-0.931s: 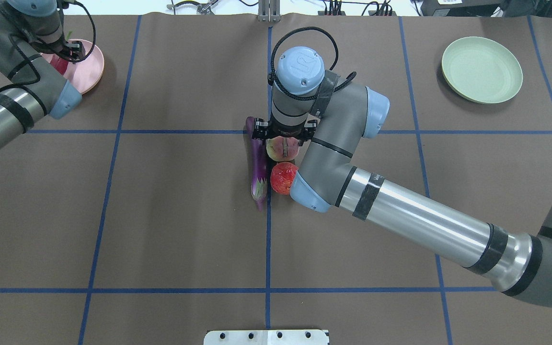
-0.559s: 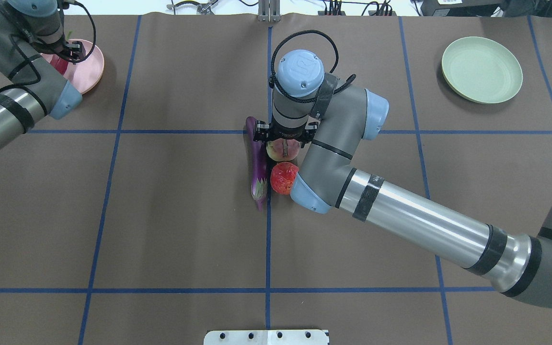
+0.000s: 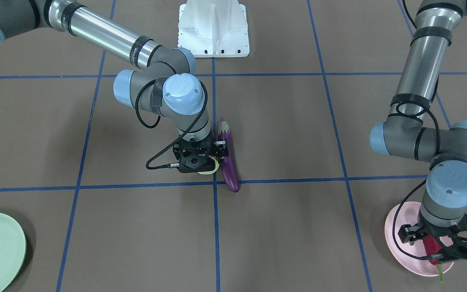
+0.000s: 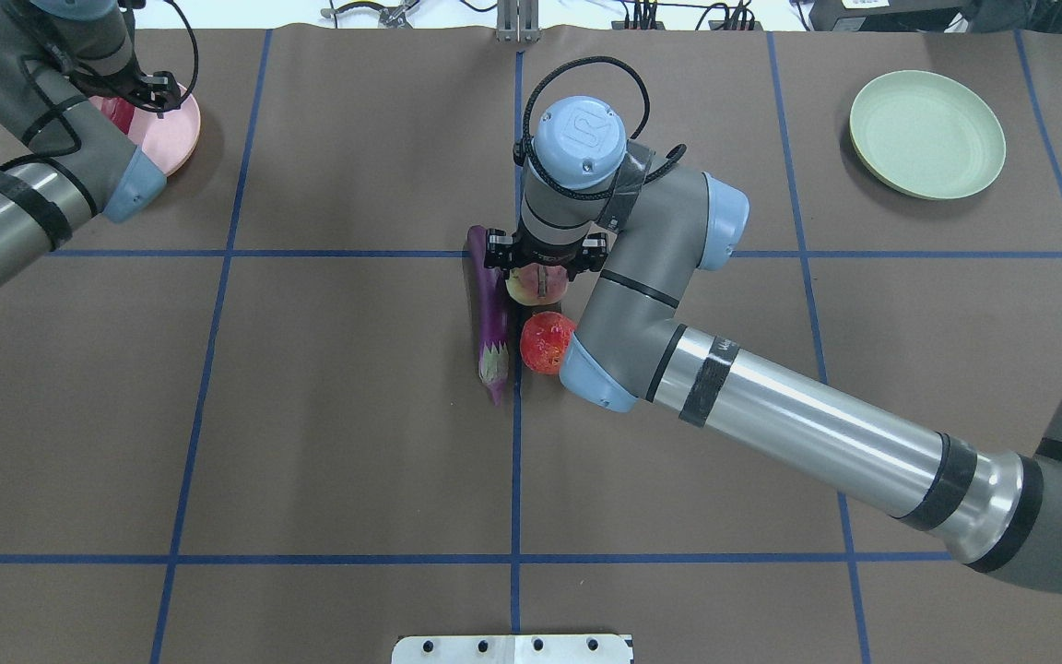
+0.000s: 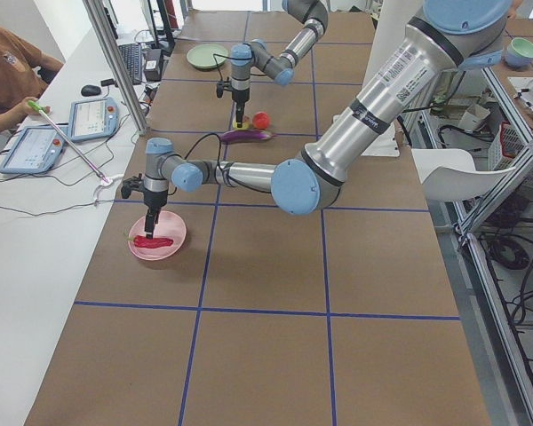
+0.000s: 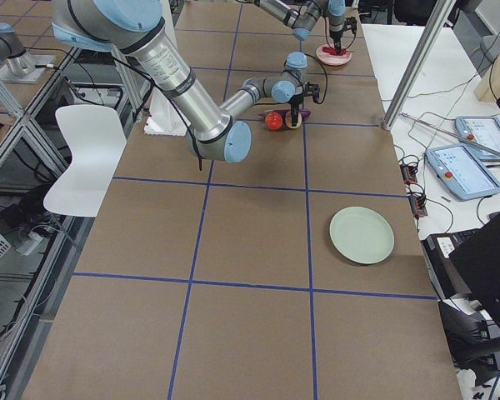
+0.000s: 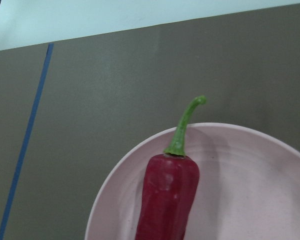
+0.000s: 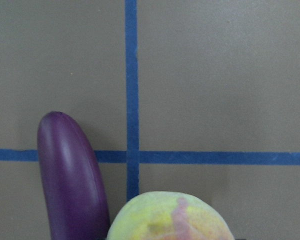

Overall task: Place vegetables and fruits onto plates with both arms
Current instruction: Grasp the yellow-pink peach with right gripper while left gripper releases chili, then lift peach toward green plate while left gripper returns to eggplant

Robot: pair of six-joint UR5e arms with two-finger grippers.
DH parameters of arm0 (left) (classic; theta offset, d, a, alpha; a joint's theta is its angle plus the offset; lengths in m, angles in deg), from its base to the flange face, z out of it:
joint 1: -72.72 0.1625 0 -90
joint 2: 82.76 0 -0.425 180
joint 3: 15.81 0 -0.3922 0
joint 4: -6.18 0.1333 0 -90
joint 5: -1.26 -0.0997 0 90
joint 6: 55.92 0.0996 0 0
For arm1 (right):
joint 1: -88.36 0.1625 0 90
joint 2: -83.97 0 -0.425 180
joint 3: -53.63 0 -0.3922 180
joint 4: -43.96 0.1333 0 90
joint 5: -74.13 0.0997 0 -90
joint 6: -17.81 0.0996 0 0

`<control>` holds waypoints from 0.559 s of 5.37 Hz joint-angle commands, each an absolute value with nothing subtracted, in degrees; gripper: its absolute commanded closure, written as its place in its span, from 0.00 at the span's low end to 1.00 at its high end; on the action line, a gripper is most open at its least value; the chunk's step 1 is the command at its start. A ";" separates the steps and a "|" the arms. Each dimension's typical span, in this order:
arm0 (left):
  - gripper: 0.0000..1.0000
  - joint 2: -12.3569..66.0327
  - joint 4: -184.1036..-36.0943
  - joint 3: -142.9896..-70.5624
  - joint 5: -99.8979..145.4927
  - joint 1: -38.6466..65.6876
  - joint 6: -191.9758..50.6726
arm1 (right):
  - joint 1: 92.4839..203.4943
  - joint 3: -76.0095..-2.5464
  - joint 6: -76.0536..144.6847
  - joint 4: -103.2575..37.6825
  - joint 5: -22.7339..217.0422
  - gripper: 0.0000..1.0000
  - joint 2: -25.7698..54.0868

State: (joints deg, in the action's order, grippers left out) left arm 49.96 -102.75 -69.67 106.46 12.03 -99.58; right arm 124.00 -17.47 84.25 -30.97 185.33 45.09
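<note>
Left gripper (image 3: 436, 243) has shifted slightly over the pink plate (image 7: 250, 165); the eggplant (image 4: 492, 314) sits nudged a little aside.
The glossy red chili pepper (image 7: 167, 200) lies on that matte plate. The right gripper (image 4: 542, 277) straddles the grooved peach (image 8: 170, 220) on the desk (image 4: 310, 415), beside the smooth eggplant and the bumpy red-orange fruit (image 4: 545, 343). The left gripper is wide open, and the right one is open too, though I cannot tell how its spread compares.

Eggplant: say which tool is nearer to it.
Right. The right tool is over the peach that lies beside the eggplant; the left tool is far off at the table's left end, over the pink plate with the chili.
</note>
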 commanded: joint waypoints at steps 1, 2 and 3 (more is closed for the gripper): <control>0.00 51.62 -97.04 -77.99 117.06 12.33 -105.46 | 125.79 -20.88 84.78 -31.44 185.40 1.00 44.94; 0.00 53.02 -96.39 -82.30 123.19 13.55 -110.45 | 127.89 -22.99 85.14 -33.71 185.31 1.00 44.77; 0.00 57.12 -96.39 -83.21 125.43 17.39 -119.72 | 130.87 -24.58 85.05 -35.74 185.31 1.00 44.51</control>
